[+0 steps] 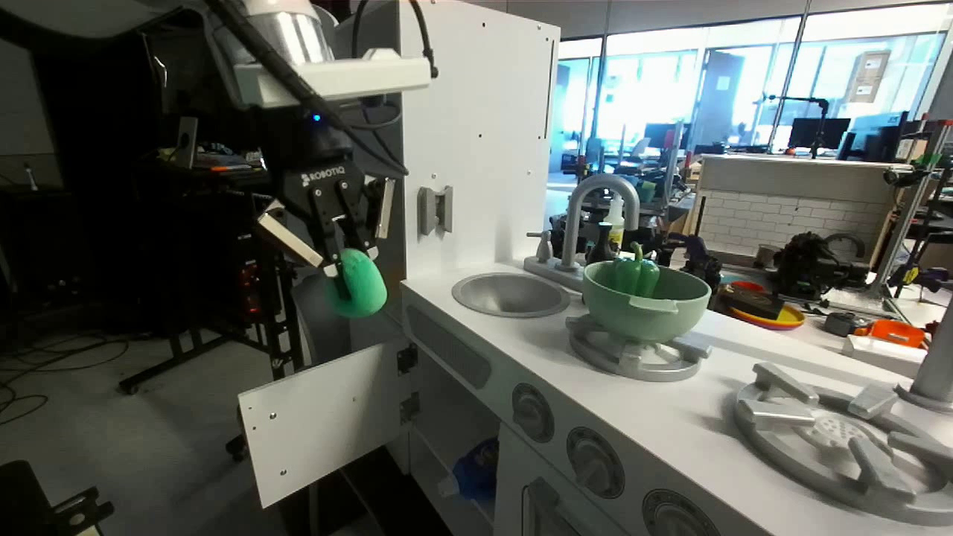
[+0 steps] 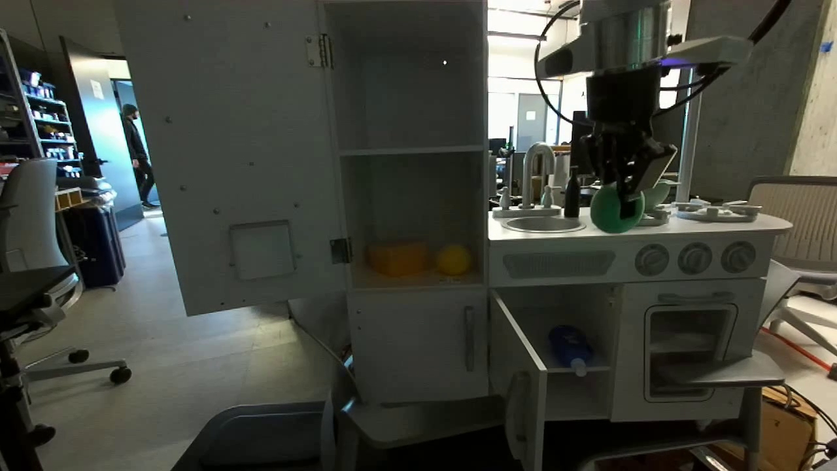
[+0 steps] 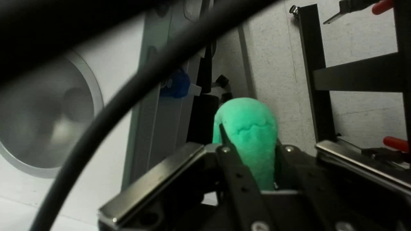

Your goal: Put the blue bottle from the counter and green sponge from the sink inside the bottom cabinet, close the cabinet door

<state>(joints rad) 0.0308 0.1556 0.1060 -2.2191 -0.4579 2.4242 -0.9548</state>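
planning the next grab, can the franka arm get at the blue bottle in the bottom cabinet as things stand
Probably not to grasp the blue bottle: its Robotiq gripper is shut on the green sponge. Otherwise the way looks free, with the cabinet door standing open.

White and silver arm (image 1: 298, 37), black cables (image 3: 192, 43), blue light (image 1: 316, 117), black jaws with silver screws (image 3: 289, 148), white ROBOTIQ lettering (image 1: 323, 176)

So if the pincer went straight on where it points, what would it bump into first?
The pincer grips the green sponge, so the sponge would lead. Pointing down, it looks likely to pass beside the open cabinet door; the way seems free as far as shown, though depth is unclear.
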